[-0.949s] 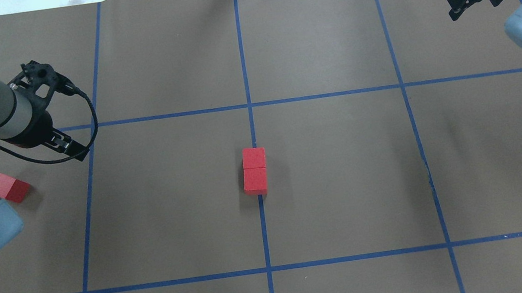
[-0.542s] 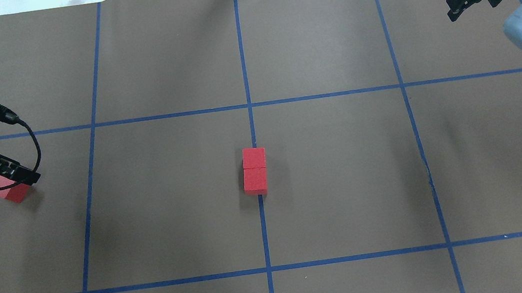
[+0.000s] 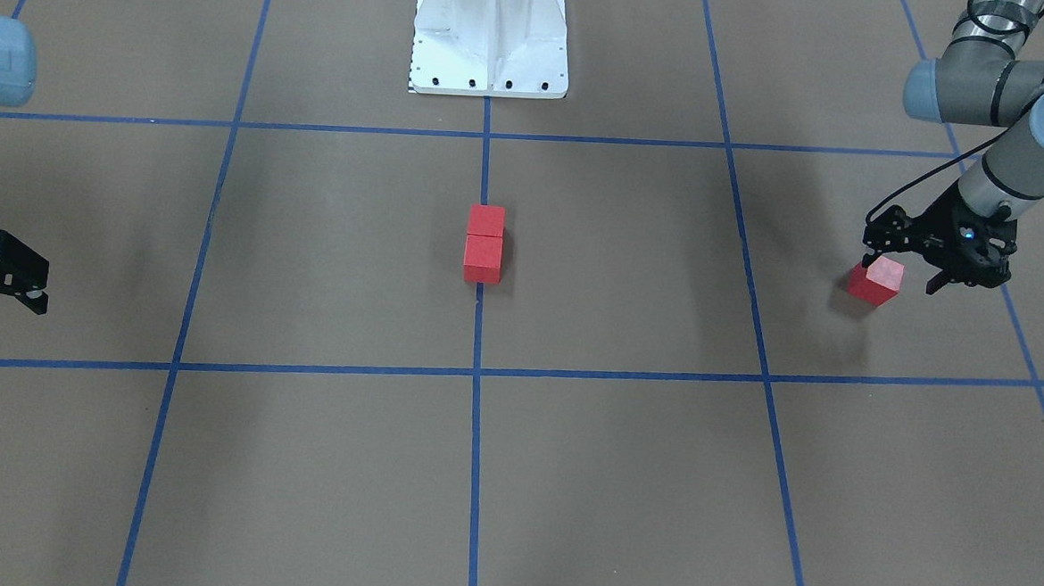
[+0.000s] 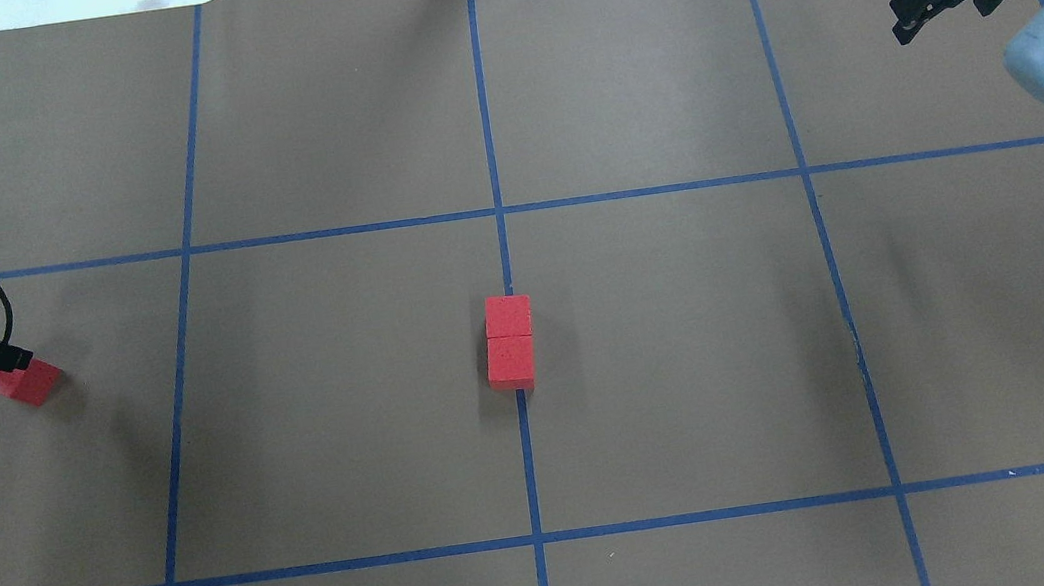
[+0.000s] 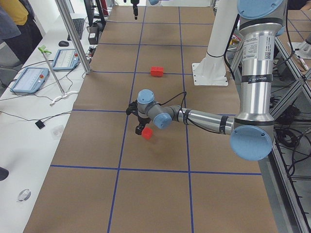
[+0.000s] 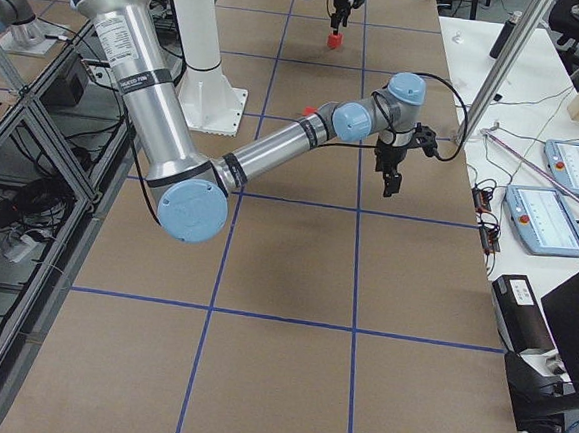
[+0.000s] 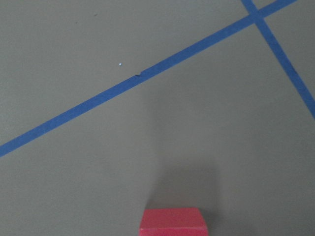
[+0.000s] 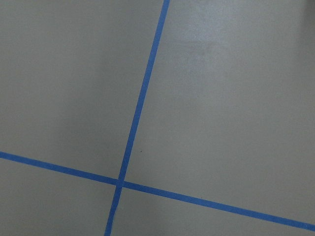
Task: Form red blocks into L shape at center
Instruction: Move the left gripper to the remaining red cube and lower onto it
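Left end effector (image 3: 901, 275), spread wide, hangs over one block (image 3: 876, 283), front view's right. Two blocks (image 3: 483, 245) touch mid-frame. Right end effector (image 3: 35, 288): spread.

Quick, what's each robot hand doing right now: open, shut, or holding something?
Left gripper: open, at the lone red block, not holding it.
Right gripper: open, holding nothing.

The left pincer (image 3: 900, 268), earlier held well apart from the lone red block (image 4: 25, 383), has been brought down over it; the block's far part is now covered.
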Robot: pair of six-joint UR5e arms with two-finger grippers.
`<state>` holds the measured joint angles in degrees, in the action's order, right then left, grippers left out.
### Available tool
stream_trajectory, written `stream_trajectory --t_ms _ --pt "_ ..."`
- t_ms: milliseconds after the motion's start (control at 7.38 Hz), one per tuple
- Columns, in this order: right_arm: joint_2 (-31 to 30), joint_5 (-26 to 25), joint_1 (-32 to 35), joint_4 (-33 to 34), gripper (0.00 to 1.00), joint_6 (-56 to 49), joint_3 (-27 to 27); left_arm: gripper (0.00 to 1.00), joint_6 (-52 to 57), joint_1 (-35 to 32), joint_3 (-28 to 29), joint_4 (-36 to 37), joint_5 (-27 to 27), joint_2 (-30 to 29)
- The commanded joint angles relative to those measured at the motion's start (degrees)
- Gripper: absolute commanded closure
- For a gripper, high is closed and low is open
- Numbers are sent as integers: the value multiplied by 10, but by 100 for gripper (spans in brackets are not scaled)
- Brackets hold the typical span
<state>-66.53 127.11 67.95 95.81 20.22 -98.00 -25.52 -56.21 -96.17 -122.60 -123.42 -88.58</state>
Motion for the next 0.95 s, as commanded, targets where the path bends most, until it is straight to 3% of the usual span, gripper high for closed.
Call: stream_trajectory --t_ms 0,813 --pt "0 -4 0 0 0 0 0 0 -47 2 6 -7 -1 -4" --pt "0 -5 0 0 0 0 0 0 -9 24 21 -23 6 -9"
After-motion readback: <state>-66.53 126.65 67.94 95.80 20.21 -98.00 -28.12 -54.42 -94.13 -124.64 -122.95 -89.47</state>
